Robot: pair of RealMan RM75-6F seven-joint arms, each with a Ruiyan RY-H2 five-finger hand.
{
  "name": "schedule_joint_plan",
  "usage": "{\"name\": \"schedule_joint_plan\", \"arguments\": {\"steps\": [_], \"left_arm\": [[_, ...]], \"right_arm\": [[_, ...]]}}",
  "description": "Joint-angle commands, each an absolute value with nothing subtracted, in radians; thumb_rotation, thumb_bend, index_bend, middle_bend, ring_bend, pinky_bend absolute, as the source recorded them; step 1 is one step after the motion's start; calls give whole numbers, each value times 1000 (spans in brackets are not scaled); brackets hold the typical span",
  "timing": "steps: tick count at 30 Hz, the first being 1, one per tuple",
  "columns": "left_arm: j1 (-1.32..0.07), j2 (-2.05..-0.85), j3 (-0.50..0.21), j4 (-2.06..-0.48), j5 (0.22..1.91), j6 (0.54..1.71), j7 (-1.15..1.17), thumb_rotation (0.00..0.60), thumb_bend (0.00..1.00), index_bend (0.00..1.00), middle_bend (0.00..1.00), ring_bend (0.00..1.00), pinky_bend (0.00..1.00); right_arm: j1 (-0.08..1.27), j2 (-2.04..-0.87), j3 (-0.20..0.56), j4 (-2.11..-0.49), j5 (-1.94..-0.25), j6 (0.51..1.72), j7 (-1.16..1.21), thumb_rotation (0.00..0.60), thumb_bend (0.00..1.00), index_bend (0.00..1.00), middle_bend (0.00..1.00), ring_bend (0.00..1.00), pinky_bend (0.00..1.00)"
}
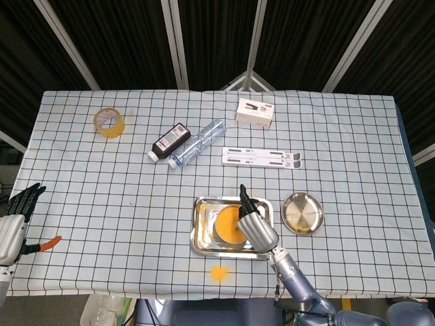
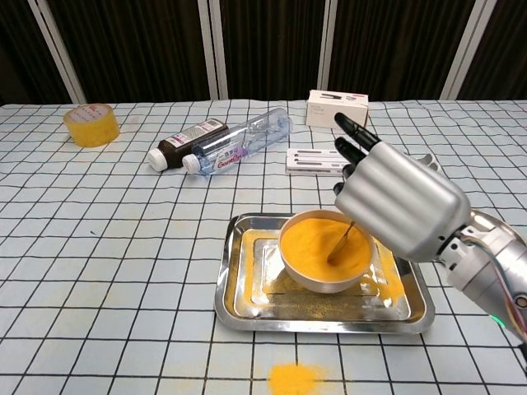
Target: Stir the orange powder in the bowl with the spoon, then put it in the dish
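The right hand, fingers gripping the spoon, is working over the bowl to stir; left hand is idling far left, fingers spread.

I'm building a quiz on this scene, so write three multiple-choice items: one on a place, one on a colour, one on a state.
1. Where does the bowl stand?
A. in the tray
B. on the round dish
C. beside the tape roll

2. What colour is the spill on the cloth in front of the tray?
A. white
B. orange
C. green

3. How does the spoon stand?
A. lying on the cloth
B. resting in the round dish
C. held by the right hand, tip in the powder

Answers: 1 A, the bowl sits inside the steel tray; 2 B, it matches the powder; 3 C, the handle runs up under the hand.
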State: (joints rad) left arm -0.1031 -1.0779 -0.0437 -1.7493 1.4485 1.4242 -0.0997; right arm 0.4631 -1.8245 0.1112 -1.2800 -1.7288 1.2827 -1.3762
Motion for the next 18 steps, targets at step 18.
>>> {"name": "schedule_joint_plan", "arguments": {"steps": [18], "left_arm": [[-103,-1083,-47,-1751,1444,1425,-95,600,5,0,0,0,0]], "right_arm": [[477,-1764,121,-1344,-1740,1282,-1431,600,570,608,511,182,0]]}}
